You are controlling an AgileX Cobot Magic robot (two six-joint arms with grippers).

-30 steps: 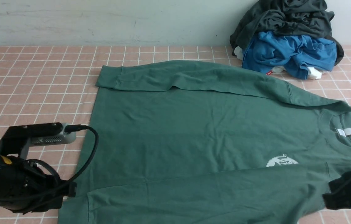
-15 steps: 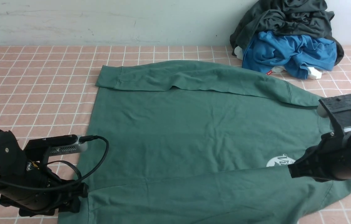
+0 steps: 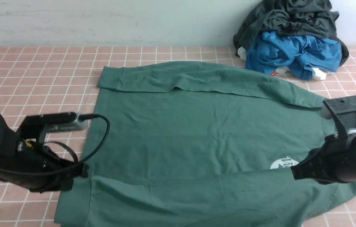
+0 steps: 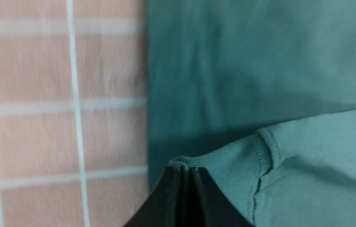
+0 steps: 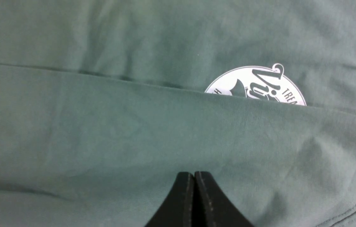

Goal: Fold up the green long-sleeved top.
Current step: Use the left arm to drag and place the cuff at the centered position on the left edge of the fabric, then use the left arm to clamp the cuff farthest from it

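Observation:
The green long-sleeved top [image 3: 197, 132] lies flat on the pink checked table, neck to the right. Both sleeves are folded across the body. My left gripper [image 3: 81, 172] is at the near left corner, shut on the ribbed cuff [image 4: 228, 154] of the near sleeve and holding it a little off the body. In the left wrist view the cuff edge is pinched at my left gripper [image 4: 186, 168]. My right gripper [image 3: 293, 173] is shut with its tips above the near sleeve, just below the white round logo [image 3: 283, 164]. The right wrist view shows my right gripper [image 5: 193, 173] shut with no cloth between the fingers.
A pile with a dark charcoal-grey garment [image 3: 288, 19] and a bright blue garment [image 3: 291, 53] sits at the back right against the wall. Checked table surface [image 3: 39, 78] shows to the left of the top.
My left gripper opened, then shut on the cuff and rose, lifting the near sleeve's left end. The right arm swung in over the near sleeve a second ago and has held still since.

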